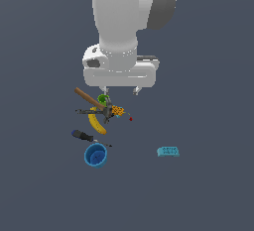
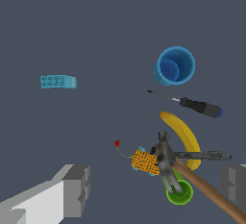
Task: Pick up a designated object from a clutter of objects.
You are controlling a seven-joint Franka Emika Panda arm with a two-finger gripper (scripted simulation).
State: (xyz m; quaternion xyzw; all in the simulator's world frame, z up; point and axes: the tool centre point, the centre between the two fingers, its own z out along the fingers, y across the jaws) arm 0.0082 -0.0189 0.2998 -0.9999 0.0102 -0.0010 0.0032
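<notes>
Wrist view, screwdriver (image 2: pixel 196 104) well apart from open pincer (image 2: pixel 156 189)

The white arm comes down from the top of the exterior view, its thick rounded link ending in a pale wrist block that sits level. Below that block hangs the tool (image 1: pixel 119 90), pointing straight down, with 2 short fingers (image 1: pixel 135 90) showing as small grey tips spread well apart. In the wrist view the same 2 fingers (image 2: pixel 76 191) appear as blocky grey pads at either side of the picture, a wide gap between them and nothing held in it. The tool hovers above the desk, touching nothing.
</notes>
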